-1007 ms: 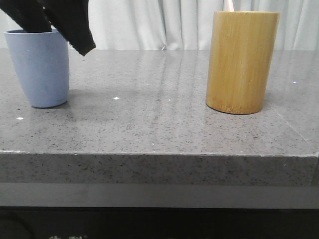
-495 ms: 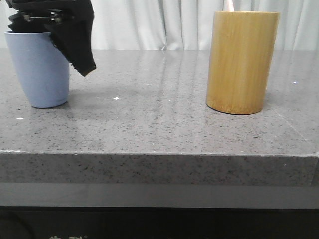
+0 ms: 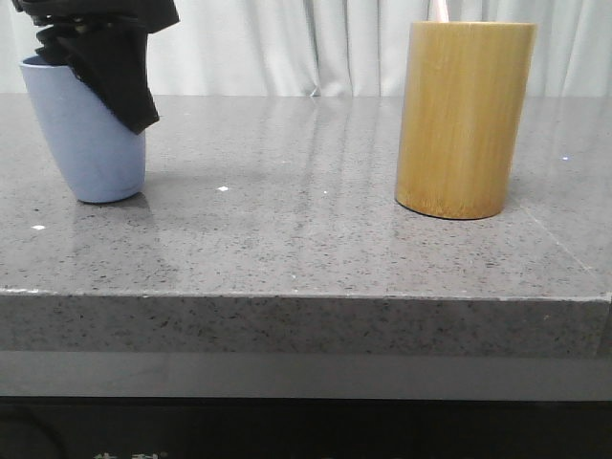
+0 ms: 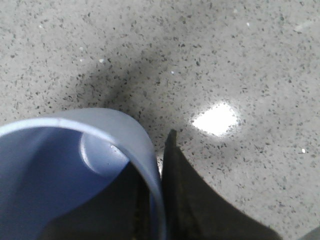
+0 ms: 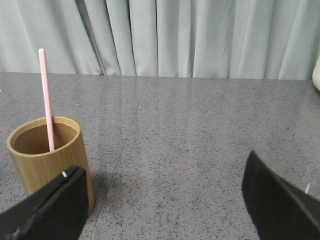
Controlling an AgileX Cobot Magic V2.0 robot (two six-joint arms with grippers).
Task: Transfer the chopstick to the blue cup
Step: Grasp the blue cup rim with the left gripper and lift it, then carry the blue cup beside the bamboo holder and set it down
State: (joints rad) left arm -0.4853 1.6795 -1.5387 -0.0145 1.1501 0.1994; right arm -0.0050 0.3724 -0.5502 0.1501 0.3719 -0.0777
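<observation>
The blue cup (image 3: 91,163) stands at the table's far left, leaning slightly with its rim to the left. My left gripper (image 3: 124,100) is shut on the cup's right rim wall, one finger inside and one outside; the left wrist view shows the rim (image 4: 150,170) pinched between the fingers (image 4: 185,190). A single pale pink chopstick (image 5: 46,95) stands in the tan bamboo cylinder (image 3: 466,120) at the right; only its tip (image 3: 439,10) shows in the front view. My right gripper (image 5: 164,167) is open and empty, near the bamboo cylinder (image 5: 47,160).
Grey speckled stone table (image 3: 287,239) with its front edge near the camera. White curtain (image 5: 200,35) behind the table. A bright light reflection (image 4: 215,119) lies on the tabletop beside the blue cup.
My left gripper has come down and shut on the blue cup's rim. The cup has shifted a little to the right and now leans.
</observation>
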